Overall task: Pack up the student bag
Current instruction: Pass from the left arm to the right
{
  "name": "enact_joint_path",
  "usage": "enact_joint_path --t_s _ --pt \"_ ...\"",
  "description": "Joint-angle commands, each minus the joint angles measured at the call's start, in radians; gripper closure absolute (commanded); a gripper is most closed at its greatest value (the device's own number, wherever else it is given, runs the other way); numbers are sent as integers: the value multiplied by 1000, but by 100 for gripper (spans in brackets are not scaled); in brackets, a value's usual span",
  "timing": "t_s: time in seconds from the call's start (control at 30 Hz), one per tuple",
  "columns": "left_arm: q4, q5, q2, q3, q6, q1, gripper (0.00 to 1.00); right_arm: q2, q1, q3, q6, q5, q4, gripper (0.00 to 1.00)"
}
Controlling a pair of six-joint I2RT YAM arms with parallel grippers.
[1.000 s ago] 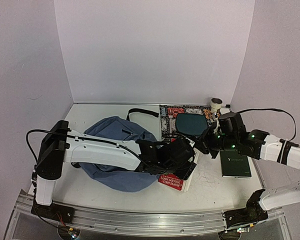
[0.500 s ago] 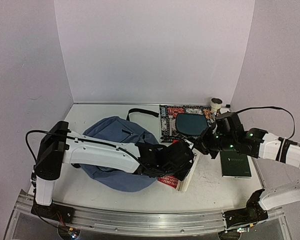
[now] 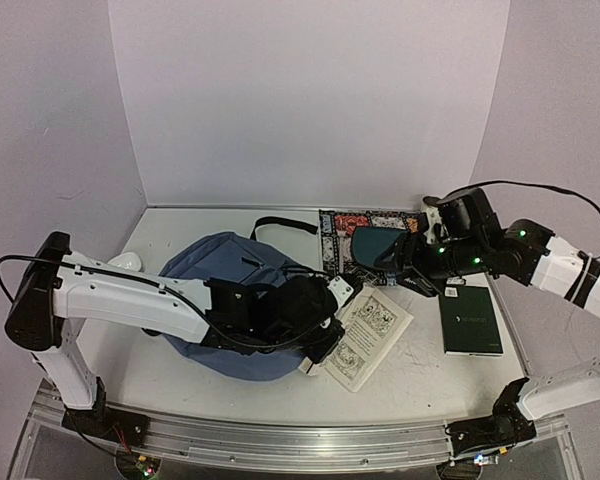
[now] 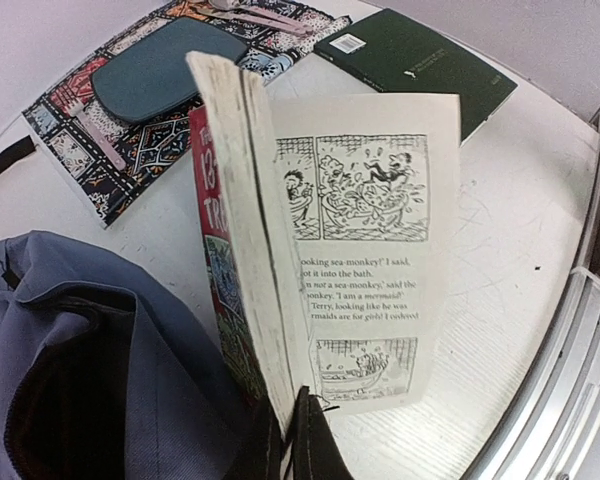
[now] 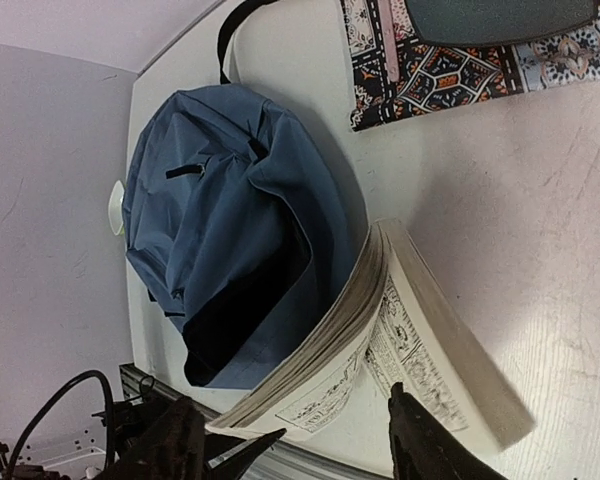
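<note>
Gripping an open book [image 4: 365,250], the left gripper [image 4: 292,440] hangs just beside the student bag [image 4: 90,330].

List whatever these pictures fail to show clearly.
- Inside of the student bag: its opening is just black shadow in both wrist views, and the left arm covers it from above.
- Title on the book cover: edge-on in the left wrist view, only a red sliver shows.
- The left hand: cut off by the bottom edge, only fingertips pinching the book.
- Lettering on the green notebook: too small everywhere.
</note>
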Motion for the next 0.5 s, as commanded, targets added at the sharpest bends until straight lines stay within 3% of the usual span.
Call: enact_joint_path --t_s 0.0,0.23,0.47 --pt "53 -16 -95 -49 91 4 100 34 -37 39 -132 -79 -126 26" --pt "97 23 -185 -121 152 5 100 71 -147 22 -200 -205 -133 4" --pt "128 78 -186 -125 153 5 100 172 -148 20 -189 -294 -104 2"
